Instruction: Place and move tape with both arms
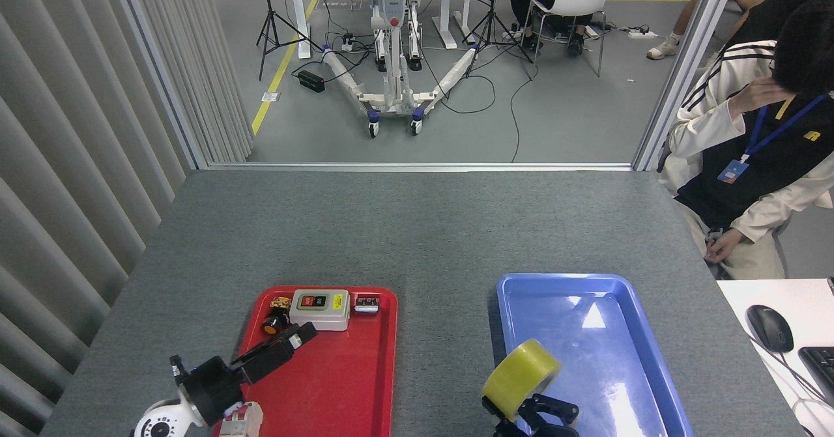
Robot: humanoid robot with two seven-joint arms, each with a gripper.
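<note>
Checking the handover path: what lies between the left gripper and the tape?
In the head view, only bare red tray and grey tabletop separate the left gripper from the tape.

A robotics lab: a grey felt-topped desk faces a grey floor strewn with black cables, black tripod stands, a white wheeled lifting frame and a seated person wearing a blue lanyard badge.
</note>
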